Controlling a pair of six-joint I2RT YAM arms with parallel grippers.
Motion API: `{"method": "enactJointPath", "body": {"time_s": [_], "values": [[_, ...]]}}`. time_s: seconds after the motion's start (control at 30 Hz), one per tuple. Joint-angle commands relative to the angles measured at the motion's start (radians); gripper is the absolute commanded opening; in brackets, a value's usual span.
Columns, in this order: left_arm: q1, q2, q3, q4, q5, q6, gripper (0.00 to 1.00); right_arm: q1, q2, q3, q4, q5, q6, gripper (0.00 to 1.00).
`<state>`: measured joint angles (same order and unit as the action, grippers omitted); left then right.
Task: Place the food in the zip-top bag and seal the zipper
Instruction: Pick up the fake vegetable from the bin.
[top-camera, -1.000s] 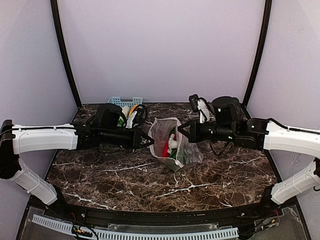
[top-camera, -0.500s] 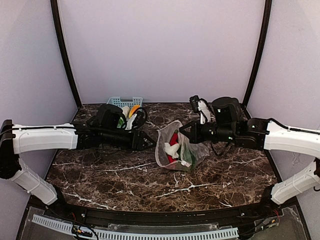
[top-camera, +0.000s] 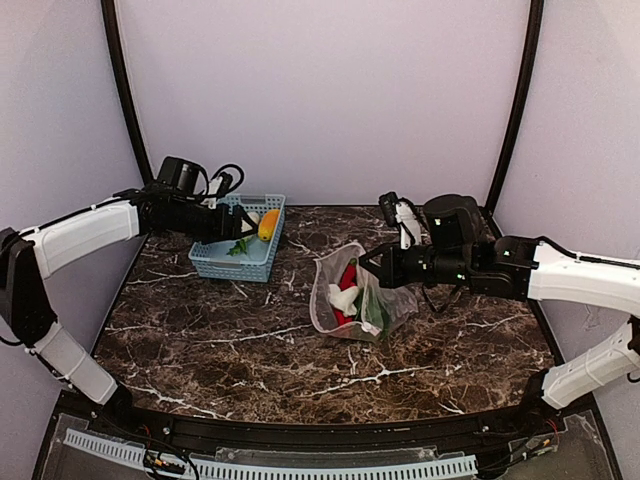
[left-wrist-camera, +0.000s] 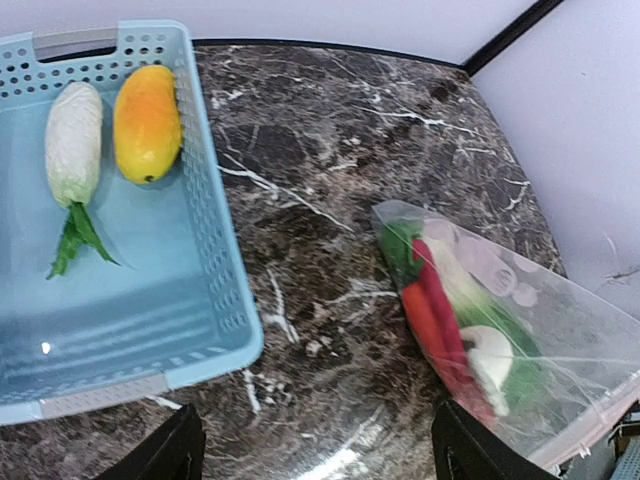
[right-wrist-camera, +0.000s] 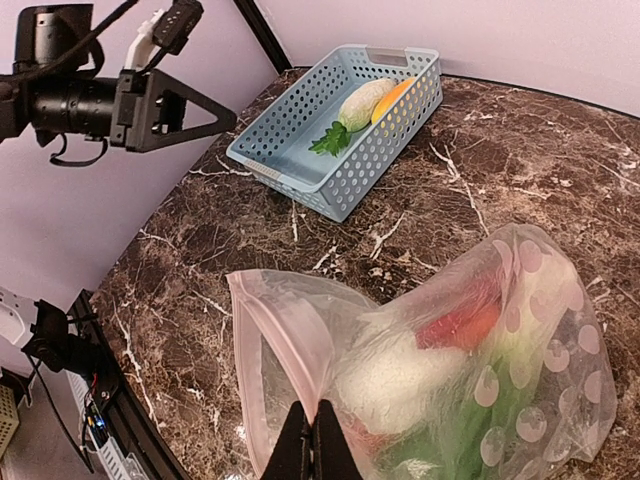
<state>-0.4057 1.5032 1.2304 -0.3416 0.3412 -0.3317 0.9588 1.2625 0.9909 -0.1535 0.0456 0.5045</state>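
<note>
Checking left end effector (top-camera: 232, 224) first: fingers spread wide, nothing between them, touching nothing (the left wrist view shows only bare table (top-camera: 250, 350) between the two finger ends (left-wrist-camera: 315, 440)). It hangs over the light-blue basket (top-camera: 215, 262), which sits at 10 o'clock on the table in the top view.

Right end effector (top-camera: 372, 262): jaws fully closed, pinching the rim of the zip-top bag (top-camera: 360, 295). In the right wrist view the closed tips (right-wrist-camera: 310, 440) meet on the clear plastic at 6 o'clock of the frame, beside the pinkish zipper (right-wrist-camera: 250, 330). The bag mouth gapes open, zipper not pressed together.

Bag position: just right of table centre, lower part slumped on the table, mouth facing 9 to 10 o'clock. From the left end effector the bag lies at 4 o'clock, well apart. From the right end effector it hangs at 8 o'clock, touching.

Contents of bag, left wrist view:
- red-orange piece (left-wrist-camera: 425, 310)
- white piece (left-wrist-camera: 490, 355)
- green leafy piece (left-wrist-camera: 400, 250)

Food in the basket, at its far end:
- yellow-orange piece (left-wrist-camera: 147, 122)
- pale cob (left-wrist-camera: 74, 142) with a green leaf, just beside it at 9 o'clock
</note>
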Motion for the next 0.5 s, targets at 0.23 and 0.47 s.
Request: {"method": "enactJointPath", "body": {"time_s": [0.23,0.47], "values": [[0.153,0.344,0.235,-0.089,0.034,0.113,0.74,0.009,-0.019,-0.009,0.05,0.004,-0.004,0.0],[0.158,0.474,0.373,-0.165,-0.106,0.232,0.74,0.009,-0.025,-0.019,0.066,0.0,-0.002,0.0]]}}
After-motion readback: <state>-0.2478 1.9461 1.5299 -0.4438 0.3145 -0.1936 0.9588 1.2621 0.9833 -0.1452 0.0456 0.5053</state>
